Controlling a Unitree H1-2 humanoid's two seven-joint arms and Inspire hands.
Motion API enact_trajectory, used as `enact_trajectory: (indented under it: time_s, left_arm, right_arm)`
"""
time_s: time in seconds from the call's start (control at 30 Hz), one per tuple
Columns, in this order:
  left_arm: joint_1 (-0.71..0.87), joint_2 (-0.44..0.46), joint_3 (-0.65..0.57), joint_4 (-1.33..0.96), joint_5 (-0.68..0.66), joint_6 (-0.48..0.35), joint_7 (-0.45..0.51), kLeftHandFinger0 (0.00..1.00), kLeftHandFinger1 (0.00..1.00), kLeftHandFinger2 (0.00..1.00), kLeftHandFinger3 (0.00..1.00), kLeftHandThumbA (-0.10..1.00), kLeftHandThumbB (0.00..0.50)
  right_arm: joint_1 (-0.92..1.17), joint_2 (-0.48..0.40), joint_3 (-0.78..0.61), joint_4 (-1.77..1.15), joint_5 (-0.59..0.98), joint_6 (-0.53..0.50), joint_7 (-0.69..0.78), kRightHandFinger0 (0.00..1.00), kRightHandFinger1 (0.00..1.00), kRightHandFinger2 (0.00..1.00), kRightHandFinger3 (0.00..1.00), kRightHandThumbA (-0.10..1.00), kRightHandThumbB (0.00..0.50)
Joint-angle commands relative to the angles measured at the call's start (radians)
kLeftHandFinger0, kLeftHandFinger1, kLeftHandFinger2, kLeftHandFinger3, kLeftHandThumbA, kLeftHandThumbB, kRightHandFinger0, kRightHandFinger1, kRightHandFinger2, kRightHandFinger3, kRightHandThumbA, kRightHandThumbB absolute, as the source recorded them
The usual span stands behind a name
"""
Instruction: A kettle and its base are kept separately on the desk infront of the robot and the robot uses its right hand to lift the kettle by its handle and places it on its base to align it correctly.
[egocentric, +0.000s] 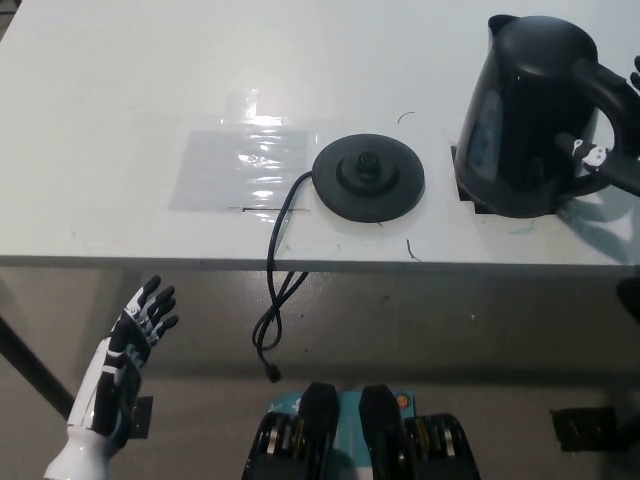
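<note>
Desk (120, 80) carried the kettle (520, 115) upright at its right end, spout rearward, handle (612, 95) facing right. Base (368, 178) lay apart, left of it. Right hand (622, 165) reached through the handle; grip state indeterminate. Left hand (135, 335) hung open below the desk.
</note>
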Motion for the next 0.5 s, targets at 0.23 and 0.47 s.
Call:
enact_trajectory:
  time_s: [0.23,0.47]
  left_arm:
    - [-0.002,0.013,-0.002,0.002,-0.012,-0.048,-0.022,1.00,1.00,1.00,1.00,1.00,0.053]
    - [-0.001,0.012,0.000,-0.006,-0.016,-0.033,-0.020,1.00,1.00,1.00,1.00,1.00,0.069]
  right_arm:
    - [-0.061,-0.020,0.004,0.083,0.010,-0.037,0.023,1.00,1.00,1.00,1.00,1.00,0.357]
    - [-0.085,0.003,-0.029,0.097,-0.004,-0.061,-0.060,1.00,1.00,1.00,1.00,0.91,0.365]
